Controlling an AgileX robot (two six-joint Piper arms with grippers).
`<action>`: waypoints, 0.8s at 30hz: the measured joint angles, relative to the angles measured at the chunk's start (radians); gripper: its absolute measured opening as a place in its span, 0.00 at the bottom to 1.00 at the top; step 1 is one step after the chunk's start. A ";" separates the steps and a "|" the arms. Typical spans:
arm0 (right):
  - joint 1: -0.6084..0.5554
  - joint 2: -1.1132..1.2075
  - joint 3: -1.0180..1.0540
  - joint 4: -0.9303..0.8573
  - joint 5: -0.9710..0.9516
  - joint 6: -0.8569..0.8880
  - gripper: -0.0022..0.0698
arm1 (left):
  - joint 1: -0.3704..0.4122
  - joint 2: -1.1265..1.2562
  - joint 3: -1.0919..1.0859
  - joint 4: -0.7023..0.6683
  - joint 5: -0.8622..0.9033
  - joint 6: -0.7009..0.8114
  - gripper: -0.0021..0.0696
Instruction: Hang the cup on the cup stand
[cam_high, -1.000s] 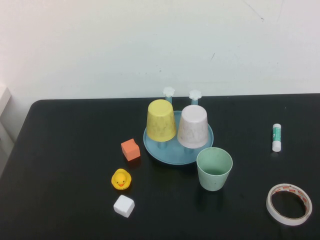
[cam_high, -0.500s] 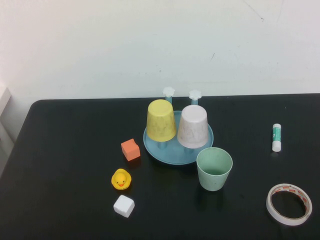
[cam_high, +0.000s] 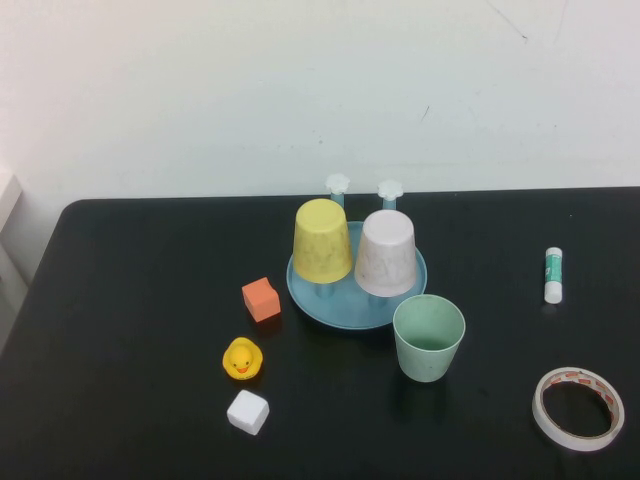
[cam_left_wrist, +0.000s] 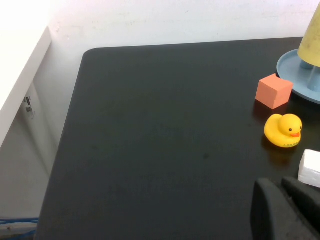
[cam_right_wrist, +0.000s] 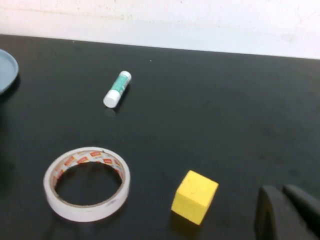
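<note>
A tape roll (cam_right_wrist: 86, 183), a glue stick (cam_right_wrist: 117, 89) and a yellow block (cam_right_wrist: 194, 196) lie apart on the black table (cam_right_wrist: 225, 110); the right gripper (cam_right_wrist: 287, 212) hangs over it.

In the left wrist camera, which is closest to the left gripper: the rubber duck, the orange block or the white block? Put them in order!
The left gripper sits low at the picture's edge, over the table's left side.
1. White block: right beside the fingertips.
2. Rubber duck: just beyond the white block.
3. Orange block: farthest, next to the cup stand.
The right gripper is parked near a yellow block.

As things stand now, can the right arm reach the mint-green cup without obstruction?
Probably yes. The cup stands upright, open toward the top; only the tape roll lies on the right side. The right gripper and left gripper stay back.
</note>
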 joint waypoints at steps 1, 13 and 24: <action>0.000 0.000 0.000 -0.008 0.000 0.000 0.03 | 0.000 0.000 0.000 0.000 0.000 0.000 0.03; 0.000 0.000 0.008 -0.032 -0.082 -0.008 0.03 | 0.000 0.000 0.003 0.048 -0.187 0.000 0.03; 0.000 0.000 0.009 -0.059 -0.740 0.000 0.03 | 0.000 0.000 0.003 0.095 -0.774 0.000 0.03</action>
